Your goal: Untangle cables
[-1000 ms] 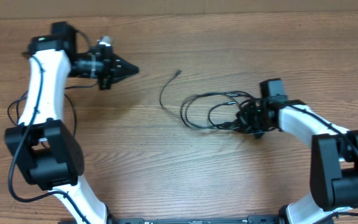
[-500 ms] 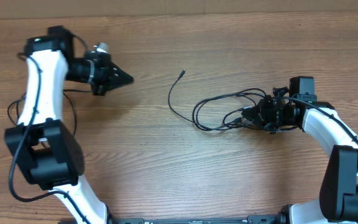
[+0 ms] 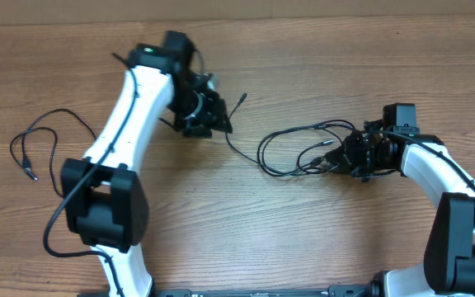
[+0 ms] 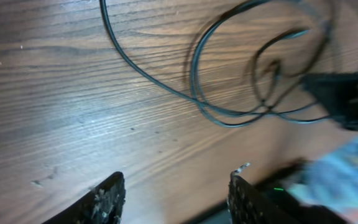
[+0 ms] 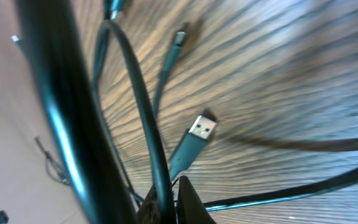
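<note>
ME: Where the cables (image 3: 324,155) bunch up right of centre on the bench (image 3: 246,223), my right jaws are clamped shut on them, pinching the knotted end. The loops spread leftward from there, flat on the wood.
CHECKER: Wrist view agrees?
ME: Yes. The cords run straight into the pinch, and a flat USB plug (image 5: 202,129) shows just beside it.
CHECKER: Left side?
ME: My left jaws stand parted with nothing between them, only bare bench under them and the loops ahead. A thin tail runs from the loops up to a small plug tip (image 3: 242,97), close by my left jaws. Touching or not, can't tell.
CHECKER: Other stuff?
ME: A separate black cord (image 3: 33,129) lies alone near the left edge, well apart from the bunch.
</note>
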Controlling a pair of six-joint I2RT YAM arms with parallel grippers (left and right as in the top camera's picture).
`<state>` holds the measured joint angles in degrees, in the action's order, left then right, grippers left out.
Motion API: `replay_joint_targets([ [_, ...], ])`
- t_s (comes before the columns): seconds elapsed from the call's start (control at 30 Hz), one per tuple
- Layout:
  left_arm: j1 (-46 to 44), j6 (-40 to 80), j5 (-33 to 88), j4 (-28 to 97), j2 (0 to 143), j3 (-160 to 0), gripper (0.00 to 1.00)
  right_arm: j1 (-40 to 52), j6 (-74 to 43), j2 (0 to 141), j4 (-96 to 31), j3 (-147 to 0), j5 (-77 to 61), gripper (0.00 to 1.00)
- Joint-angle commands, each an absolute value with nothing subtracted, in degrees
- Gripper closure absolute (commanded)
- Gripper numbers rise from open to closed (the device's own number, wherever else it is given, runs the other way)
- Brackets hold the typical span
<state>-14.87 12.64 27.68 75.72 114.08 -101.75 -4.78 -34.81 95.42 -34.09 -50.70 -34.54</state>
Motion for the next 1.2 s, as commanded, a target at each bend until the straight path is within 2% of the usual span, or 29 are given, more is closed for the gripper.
replay_joint_targets([
  [0.0,-19.9,6.8,19.4,74.9,112.2,-103.0,0.44,-4.5,-34.7,94.4,-34.3,-50.7,-30.2,0.96],
  [0.2,-29.5,-9.2,19.2,72.6,112.2,-103.0,0.46,-4.5,-37.7,94.4,-35.4,-50.7,-27.9,0.96],
  [0.3,-33.3,-13.9,17.7,71.2,112.2,-102.9,0.56,-4.5,-37.7,94.4,-35.8,-50.7,-27.9,0.96],
  [0.37,-35.5,-13.9,16.1,69.6,112.2,-102.9,0.55,-4.5,-37.7,94.4,-35.9,-50.7,-27.9,0.96],
  [0.4,-36.2,-13.9,16.1,68.9,112.2,-102.9,0.47,-4.5,-37.7,94.4,-35.9,-50.7,-27.9,0.96],
  [0.53,-38.6,-14.5,16.1,66.7,112.2,-102.6,0.48,-4.5,-37.7,94.4,-35.9,-50.7,-27.9,0.96],
  [0.7,-40.2,-21.1,16.1,66.3,112.2,-100.6,0.41,-4.5,-37.7,94.4,-35.9,-50.7,-27.9,0.96],
  [0.97,-40.5,-21.3,19.6,58.7,112.2,-92.5,0.47,-4.5,-37.7,94.4,-35.7,-50.7,-27.9,0.96],
  [1.17,-40.6,-21.3,20.6,49.5,112.2,-87.1,0.47,-4.5,-37.7,94.4,-35.7,-50.7,-27.9,0.96],
])
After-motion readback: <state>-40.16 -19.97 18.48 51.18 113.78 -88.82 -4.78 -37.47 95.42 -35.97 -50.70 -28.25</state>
